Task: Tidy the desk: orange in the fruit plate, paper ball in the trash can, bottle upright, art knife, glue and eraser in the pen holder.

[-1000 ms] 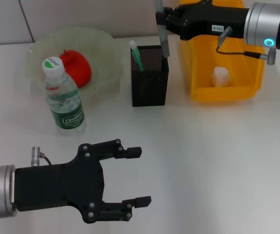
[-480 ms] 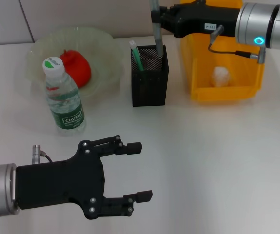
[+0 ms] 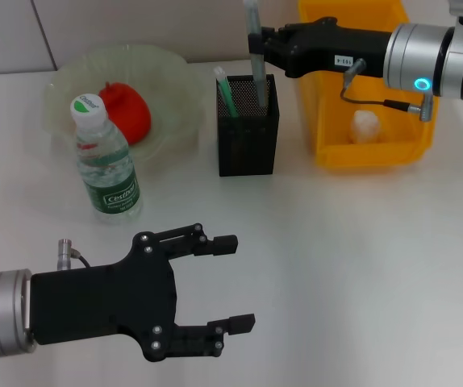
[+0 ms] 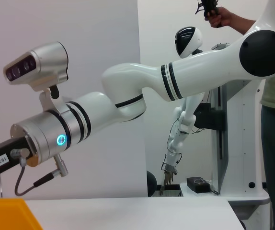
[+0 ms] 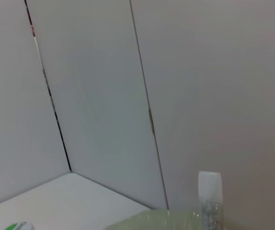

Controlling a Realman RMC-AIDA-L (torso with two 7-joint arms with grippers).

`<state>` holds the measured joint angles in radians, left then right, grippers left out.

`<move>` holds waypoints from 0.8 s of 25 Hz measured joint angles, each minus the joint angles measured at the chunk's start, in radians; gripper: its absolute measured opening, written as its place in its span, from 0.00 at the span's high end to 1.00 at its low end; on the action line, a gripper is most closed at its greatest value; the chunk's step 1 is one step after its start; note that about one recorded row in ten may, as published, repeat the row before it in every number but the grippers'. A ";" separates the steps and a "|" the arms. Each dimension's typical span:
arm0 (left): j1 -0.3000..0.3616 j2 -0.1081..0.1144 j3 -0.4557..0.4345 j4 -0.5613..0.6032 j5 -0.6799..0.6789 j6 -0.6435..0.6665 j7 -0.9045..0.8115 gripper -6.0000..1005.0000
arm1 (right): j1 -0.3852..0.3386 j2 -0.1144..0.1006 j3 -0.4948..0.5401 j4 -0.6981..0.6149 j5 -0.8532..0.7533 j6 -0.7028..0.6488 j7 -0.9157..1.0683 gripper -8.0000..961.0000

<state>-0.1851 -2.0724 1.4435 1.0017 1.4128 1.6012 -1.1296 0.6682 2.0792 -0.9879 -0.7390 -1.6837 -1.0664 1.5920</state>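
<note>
Now the right gripper (image 3: 257, 44), closed on a grey knife (image 3: 254, 48), hangs it tip-down in the pen holder (image 3: 248, 129), so letting go seems next, while the left gripper (image 3: 230, 282) idles wide open and empty near the desk's front edge.

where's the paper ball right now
In the head view the paper ball lies inside the yellow trash can, at the far right of the desk, right of the black pen holder.
</note>
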 joint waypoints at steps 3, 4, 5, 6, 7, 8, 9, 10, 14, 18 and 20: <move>-0.006 0.000 0.001 -0.009 0.000 0.001 0.000 0.22 | 0.003 0.000 0.000 0.021 0.005 0.003 -0.012 0.86; -0.008 0.000 0.002 -0.012 0.000 0.002 0.000 0.22 | 0.004 0.000 0.000 0.027 0.007 0.005 -0.018 0.86; -0.009 0.000 0.002 -0.014 0.000 0.003 0.000 0.22 | 0.004 0.000 0.000 0.032 0.009 0.007 -0.023 0.86; -0.010 0.000 0.002 -0.017 0.000 0.003 0.001 0.22 | 0.005 0.000 0.000 0.042 0.011 0.011 -0.031 0.86; -0.012 0.000 0.002 -0.019 0.000 0.003 0.001 0.21 | 0.006 0.000 0.000 0.046 0.011 0.014 -0.033 0.86; -0.013 0.000 0.002 -0.022 0.000 0.003 0.001 0.21 | 0.007 0.000 0.000 0.049 0.011 0.017 -0.033 0.86; -0.013 0.000 0.002 -0.022 0.000 0.003 0.001 0.21 | 0.007 0.000 0.000 0.049 0.011 0.017 -0.033 0.86; -0.013 0.000 0.002 -0.022 0.000 0.003 0.001 0.21 | 0.008 0.000 0.000 0.053 0.012 0.022 -0.033 0.86; -0.016 0.000 0.009 -0.023 0.000 0.003 0.003 0.21 | 0.018 -0.001 0.000 0.074 0.014 0.038 -0.048 0.86; -0.017 0.000 0.012 -0.026 0.000 0.003 0.015 0.21 | 0.030 -0.001 0.000 0.097 0.017 0.038 -0.058 0.86; -0.017 0.000 0.012 -0.026 0.000 0.003 0.016 0.21 | 0.039 -0.002 0.000 0.112 0.019 0.041 -0.062 0.86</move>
<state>-0.2024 -2.0724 1.4554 0.9757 1.4126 1.6042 -1.1135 0.7068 2.0770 -0.9879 -0.6270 -1.6646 -1.0252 1.5303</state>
